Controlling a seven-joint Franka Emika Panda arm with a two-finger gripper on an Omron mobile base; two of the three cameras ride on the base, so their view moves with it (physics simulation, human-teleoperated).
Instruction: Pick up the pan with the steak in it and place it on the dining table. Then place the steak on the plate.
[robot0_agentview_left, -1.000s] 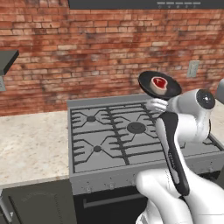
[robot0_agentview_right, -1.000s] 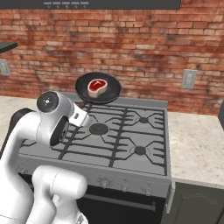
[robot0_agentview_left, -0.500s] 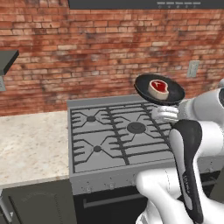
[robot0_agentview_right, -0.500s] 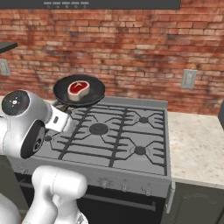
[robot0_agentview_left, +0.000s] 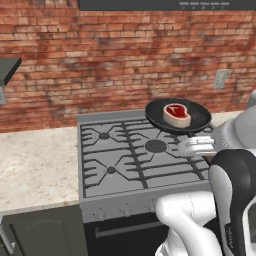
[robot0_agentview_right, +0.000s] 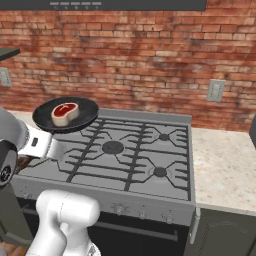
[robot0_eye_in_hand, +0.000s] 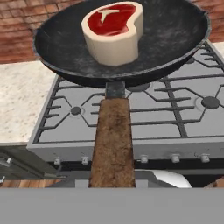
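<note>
The frying pan (robot0_agentview_left: 178, 115) is shown lifted clear of the gas stove (robot0_agentview_left: 135, 155), carried level above the stove's rear right corner as seen from the left base view, with the brick wall (robot0_agentview_left: 115, 60) behind. The steak (robot0_eye_in_hand: 114, 29) lies red face up near the middle of the pan's floor. The long axis of the pan is given by its wooden handle (robot0_eye_in_hand: 113, 140), which in the hand view runs straight from the pan's rim back toward the gripper (robot0_agentview_left: 197, 146); the pan thus lies directly ahead of the jaws. The jaws are clamped on the handle's middle, closed as far as the handle allows. Neither the dining table nor the plate can be located here.
</note>
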